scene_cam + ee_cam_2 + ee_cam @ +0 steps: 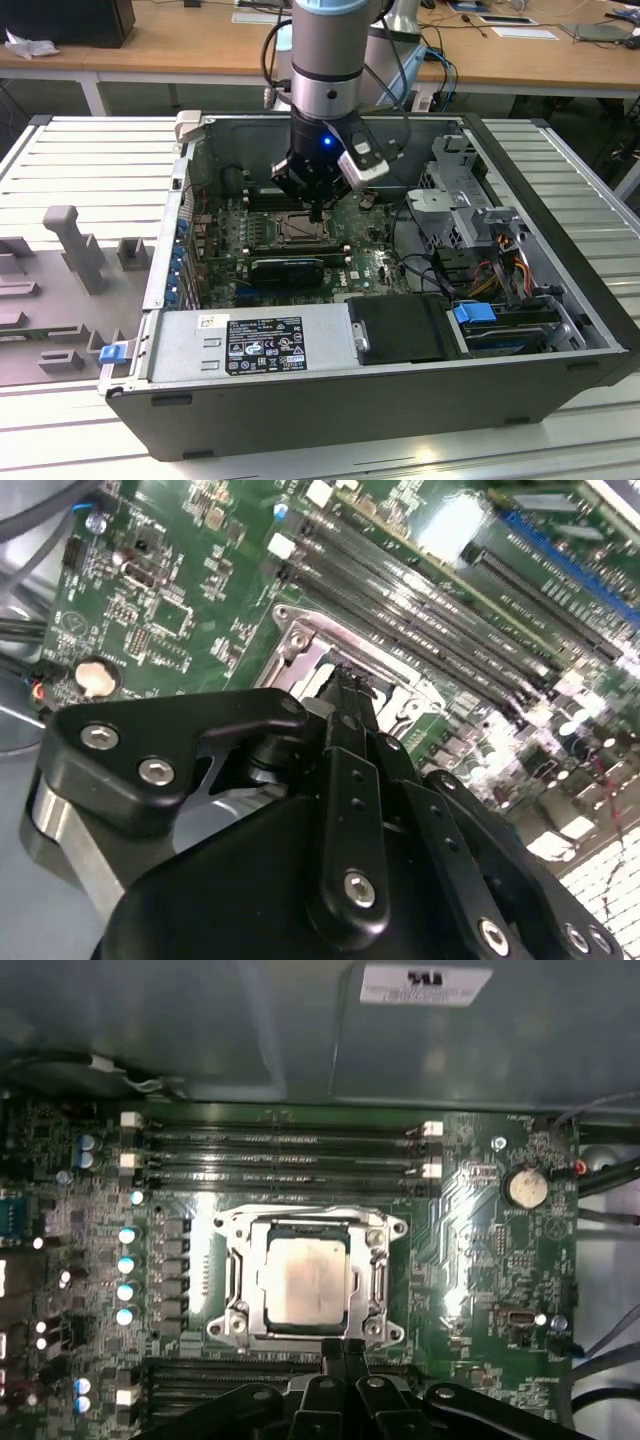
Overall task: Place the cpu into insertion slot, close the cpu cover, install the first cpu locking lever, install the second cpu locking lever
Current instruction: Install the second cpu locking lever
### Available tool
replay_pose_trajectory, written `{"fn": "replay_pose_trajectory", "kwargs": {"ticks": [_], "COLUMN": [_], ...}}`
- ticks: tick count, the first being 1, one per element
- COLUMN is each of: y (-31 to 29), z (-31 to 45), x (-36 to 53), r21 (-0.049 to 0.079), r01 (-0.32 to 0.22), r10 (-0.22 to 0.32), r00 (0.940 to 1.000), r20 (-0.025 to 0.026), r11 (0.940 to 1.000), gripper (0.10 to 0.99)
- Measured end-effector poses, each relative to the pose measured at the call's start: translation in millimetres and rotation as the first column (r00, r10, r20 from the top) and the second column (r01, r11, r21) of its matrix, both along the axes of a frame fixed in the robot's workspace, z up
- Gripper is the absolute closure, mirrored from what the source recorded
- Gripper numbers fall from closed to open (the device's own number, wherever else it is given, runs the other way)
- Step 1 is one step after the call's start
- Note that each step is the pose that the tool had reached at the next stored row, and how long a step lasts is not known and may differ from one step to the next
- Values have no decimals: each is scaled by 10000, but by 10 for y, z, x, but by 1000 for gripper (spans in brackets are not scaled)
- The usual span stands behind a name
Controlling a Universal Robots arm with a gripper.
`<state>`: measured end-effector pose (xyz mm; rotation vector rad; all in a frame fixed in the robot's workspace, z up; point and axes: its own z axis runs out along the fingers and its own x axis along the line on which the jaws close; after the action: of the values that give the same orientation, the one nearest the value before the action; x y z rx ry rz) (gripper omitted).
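Observation:
The pale silver-beige cpu lies flat in the insertion slot on the green motherboard. The dark-silver cpu cover lies down around it and frames the chip through its window. My gripper is shut, with its two black fingers pressed together and nothing visible between them. Its tip sits right at one edge of the socket frame. In the second wrist view the gripper reaches down to the socket's metal frame. In the exterior view the gripper hangs over the insertion slot inside the open computer case.
Long black memory slots run along the far side of the socket, and more lie beside the fingers. A coin battery sits off to one side. A long black card, the power supply, cables and a drive cage crowd the case.

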<state>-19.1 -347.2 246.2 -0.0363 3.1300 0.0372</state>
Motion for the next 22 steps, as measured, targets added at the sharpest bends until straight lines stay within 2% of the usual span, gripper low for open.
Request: {"fn": "replay_pose_trajectory", "kwargs": {"ticks": [3, 5, 6, 8, 10, 13, 16, 17, 19, 21, 22], "y": [-112, -140, -151, -158, -171, -223, -273, -302, -310, -315, -315], "z": [-9, -11, -15, -18, -22, -36, -64, -83, -102, -155, -178], "x": [-6, -10, -10, -24, -44, -68, -104, -149, -224, -352, -373], "r21": [94, 637, 698, 701, 762, 991, 1014, 1017, 1017, 1024, 1025], "r01": [0, 0, 0, 1, 1, 0, -2, -1, 0, -9, -14], "r10": [0, 0, 0, -1, 0, 0, 2, 1, 0, 9, 14], "r00": [10000, 10000, 10000, 10000, 10000, 10000, 10000, 10000, 10000, 10000, 10000], "r20": [0, 0, 1, -1, -1, -1, -2, 0, 0, -1, 0], "r11": [10000, 9980, 9976, 9975, 9971, 9951, 9948, 9948, 9948, 9947, 9947], "gripper": [980, 980, 980, 980, 980, 980, 980, 980, 980, 980, 980]}}
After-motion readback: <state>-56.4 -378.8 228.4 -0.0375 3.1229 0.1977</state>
